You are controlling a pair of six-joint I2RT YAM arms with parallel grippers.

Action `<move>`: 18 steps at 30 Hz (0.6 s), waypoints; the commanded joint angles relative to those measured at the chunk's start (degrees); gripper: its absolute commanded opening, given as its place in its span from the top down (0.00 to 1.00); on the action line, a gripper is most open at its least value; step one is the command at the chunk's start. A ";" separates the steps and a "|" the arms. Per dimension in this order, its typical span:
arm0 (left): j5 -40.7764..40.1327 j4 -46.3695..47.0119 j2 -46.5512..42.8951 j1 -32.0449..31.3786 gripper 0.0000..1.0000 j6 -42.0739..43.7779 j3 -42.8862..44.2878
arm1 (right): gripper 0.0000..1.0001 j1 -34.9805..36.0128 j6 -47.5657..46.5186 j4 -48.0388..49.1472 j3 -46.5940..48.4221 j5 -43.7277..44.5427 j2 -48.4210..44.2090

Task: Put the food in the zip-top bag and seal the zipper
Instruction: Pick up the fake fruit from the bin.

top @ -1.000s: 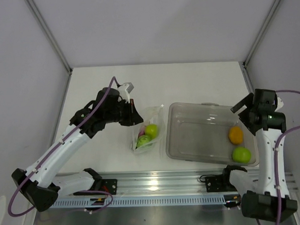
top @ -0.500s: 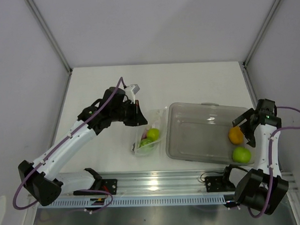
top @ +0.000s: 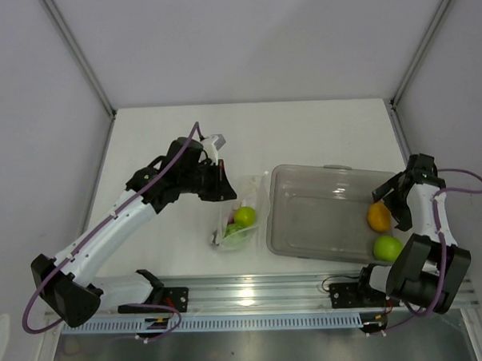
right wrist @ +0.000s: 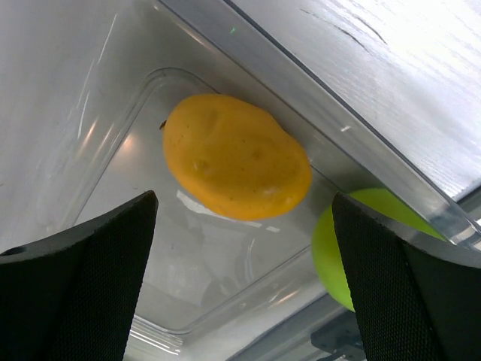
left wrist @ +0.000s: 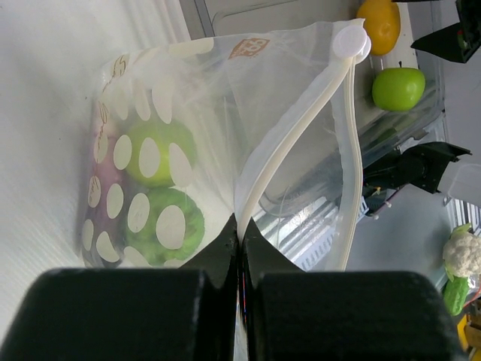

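Lying on the table (top: 303,138) beside the clear tub (top: 306,214), the zip-top bag (top: 238,216) holds a yellow-green fruit (left wrist: 154,154) and a green fruit (left wrist: 169,226). Your left gripper (left wrist: 239,226) is clenched on the zipper (left wrist: 289,143), and the mouth gapes. The orange (right wrist: 237,156) and green apple (right wrist: 353,241) sit in the tub. Your right gripper (right wrist: 242,203) hangs spread wide over the orange, grasping nothing.

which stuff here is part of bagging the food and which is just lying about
Part of the job: zip-top bag; its zipper, pinched in the shut left gripper; pear and a green piece already inside; orange and round green fruit, not yet bagged; open right gripper above the orange.
Just lying about: clear tub holding those two; toy cauliflower.
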 commanded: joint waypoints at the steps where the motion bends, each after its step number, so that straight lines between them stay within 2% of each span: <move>1: -0.56 -0.36 -1.51 -0.18 0.99 -0.76 2.28 | 0.01 1.05 0.04 3.88 1.83 0.47 2.14; 7: -0.20 -0.89 -1.16 -0.18 0.99 -1.46 2.99 | 0.03 2.55 0.65 7.84 1.48 -0.41 5.83; 18: 0.24 -0.19 -0.98 -0.18 0.99 -1.99 2.82 | 0.03 10.71 5.12 10.83 -1.85 1.95 12.86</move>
